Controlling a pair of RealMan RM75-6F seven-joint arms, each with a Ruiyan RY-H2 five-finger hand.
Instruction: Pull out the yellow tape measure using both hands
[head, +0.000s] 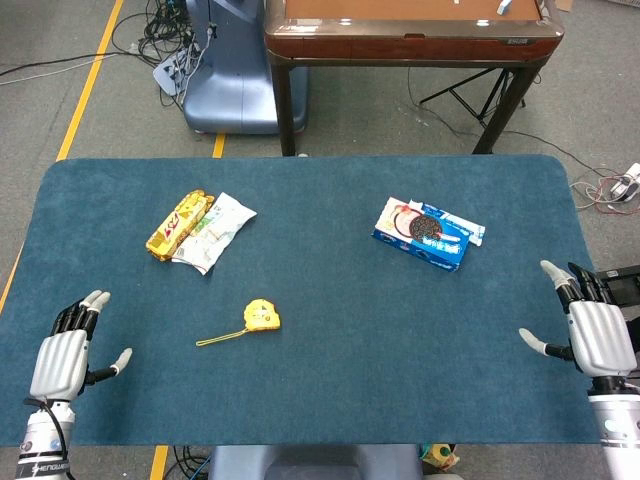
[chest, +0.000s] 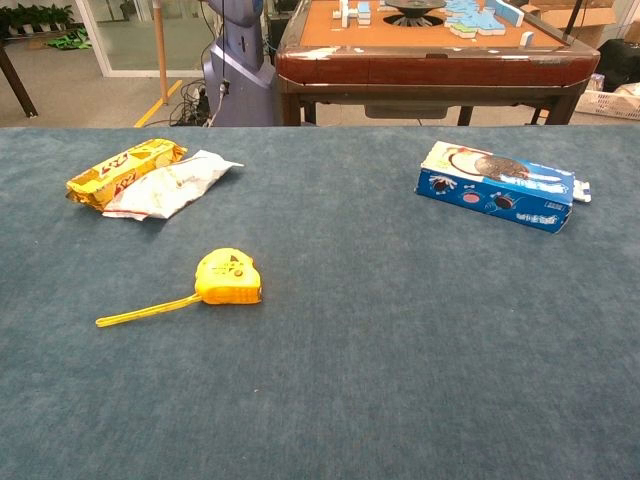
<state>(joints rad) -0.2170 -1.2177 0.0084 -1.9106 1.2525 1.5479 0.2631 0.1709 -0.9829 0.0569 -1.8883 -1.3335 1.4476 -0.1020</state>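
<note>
Yellow tape measure (head: 264, 316): left-centre on blue mat, short wrist strap (head: 220, 338) trailing toward the nearer left hand (head: 66, 356); right hand (head: 594, 330) well apart; both hands empty, fingers spread.

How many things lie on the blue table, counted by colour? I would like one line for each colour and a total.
Yellow: 2, the tape measure and the snack bar wrapper
White: 2, the snack pouch and the white-and-blue packet behind the cookie box
Blue: 1, the cookie box
Total: 5
</note>
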